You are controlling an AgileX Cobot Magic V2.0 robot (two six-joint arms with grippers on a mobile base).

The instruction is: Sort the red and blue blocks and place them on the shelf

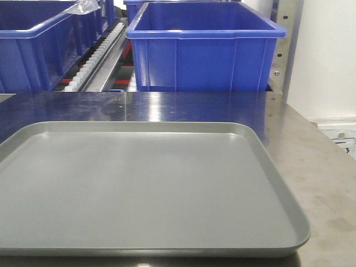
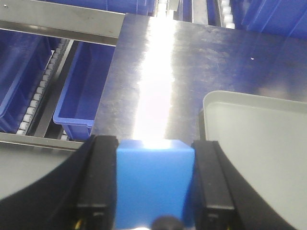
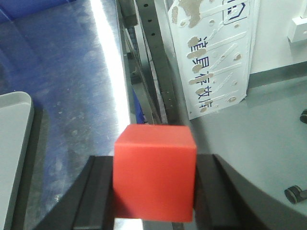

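In the left wrist view my left gripper (image 2: 155,184) is shut on the blue block (image 2: 154,179), both black fingers pressed to its sides, above the steel tabletop (image 2: 192,62). In the right wrist view my right gripper (image 3: 154,187) is shut on the red block (image 3: 154,172), held over the tabletop's right edge. The shelf shows in the front view behind the table, with white roller tracks (image 1: 97,55) and large blue crates (image 1: 203,47). Neither gripper nor block appears in the front view.
A shallow grey tray (image 1: 139,189) lies on the steel table (image 1: 311,167); its corner shows as the tray (image 2: 259,129) and its edge as the tray (image 3: 14,143). Lower crates (image 2: 79,91) sit left of the table. A white labelled panel (image 3: 216,62) stands right.
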